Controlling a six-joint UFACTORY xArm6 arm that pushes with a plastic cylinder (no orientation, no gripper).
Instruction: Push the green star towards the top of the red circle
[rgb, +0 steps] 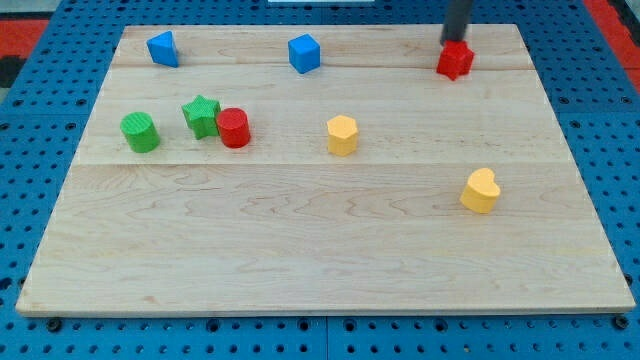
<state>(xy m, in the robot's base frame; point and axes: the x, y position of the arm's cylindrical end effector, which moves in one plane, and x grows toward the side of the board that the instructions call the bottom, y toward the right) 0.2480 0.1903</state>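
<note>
Sitting just left of the red circle (233, 128), the green star (201, 116) seems to touch it. My tip (456, 43) is far to that circle's upper right, behind a red block (455, 61); I have no jaws.

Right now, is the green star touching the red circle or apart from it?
Touching, as far as the view shows: the green star sits against the red circle on its left, no wood visible between them.
</note>
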